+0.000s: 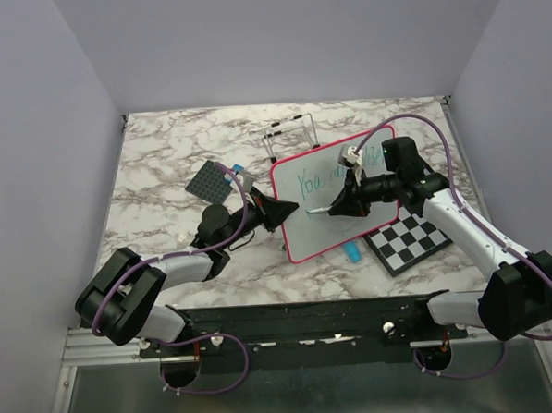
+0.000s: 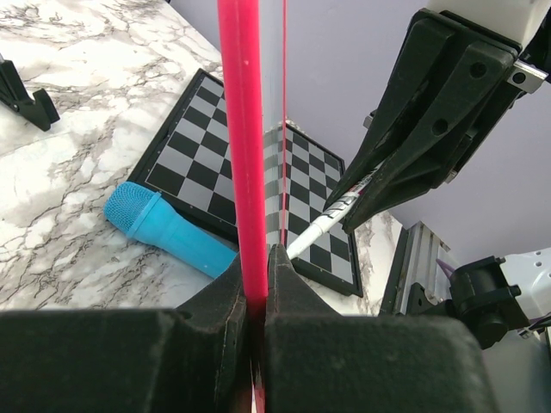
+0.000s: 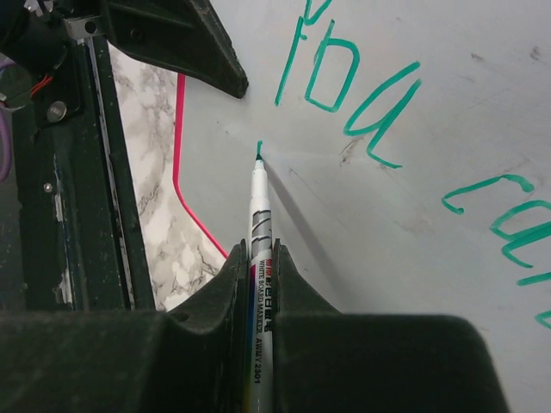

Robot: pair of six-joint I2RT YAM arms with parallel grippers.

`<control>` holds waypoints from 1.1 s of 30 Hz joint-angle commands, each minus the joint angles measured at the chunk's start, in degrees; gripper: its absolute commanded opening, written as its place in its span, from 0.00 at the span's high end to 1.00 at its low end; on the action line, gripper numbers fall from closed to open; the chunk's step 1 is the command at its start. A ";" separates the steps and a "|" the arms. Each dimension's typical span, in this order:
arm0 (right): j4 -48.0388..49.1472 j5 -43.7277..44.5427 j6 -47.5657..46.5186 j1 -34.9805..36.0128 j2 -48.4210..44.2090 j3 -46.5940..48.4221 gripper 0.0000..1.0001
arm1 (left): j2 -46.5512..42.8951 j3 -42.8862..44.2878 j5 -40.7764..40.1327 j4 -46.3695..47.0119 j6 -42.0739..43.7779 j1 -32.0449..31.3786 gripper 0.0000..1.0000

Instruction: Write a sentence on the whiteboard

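Observation:
The whiteboard point(image 1: 327, 218), white with a pink-red frame, lies tilted in the middle of the table. My left gripper point(image 1: 278, 212) is shut on its left frame edge point(image 2: 244, 155). My right gripper point(image 1: 341, 206) is shut on a white whiteboard marker point(image 3: 261, 232), whose green tip touches the board just under the first word. The sentence point(image 3: 362, 95) shows as green letters along the board's top in the top view point(image 1: 321, 179); a second word point(image 3: 508, 224) runs to the right. Only one line of writing is visible.
A black-and-white checkered board point(image 1: 409, 238) lies partly under the whiteboard's right corner. A blue cylinder point(image 2: 168, 230) lies beside it at the whiteboard's near edge point(image 1: 352, 251). A dark grid pad point(image 1: 210, 182) and a wire stand point(image 1: 289, 132) sit behind.

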 commanded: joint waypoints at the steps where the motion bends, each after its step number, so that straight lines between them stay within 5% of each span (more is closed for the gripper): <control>1: 2.33 -1.72 1.92 0.37 0.71 1.56 0.99 | 1.14 -0.61 0.56 -2.76 3.89 -0.58 1.00; 33: 1.02 0.48 1.66 -3.76 0.88 1.21 0.99 | 1.14 -0.34 0.91 -3.11 4.42 -0.58 1.00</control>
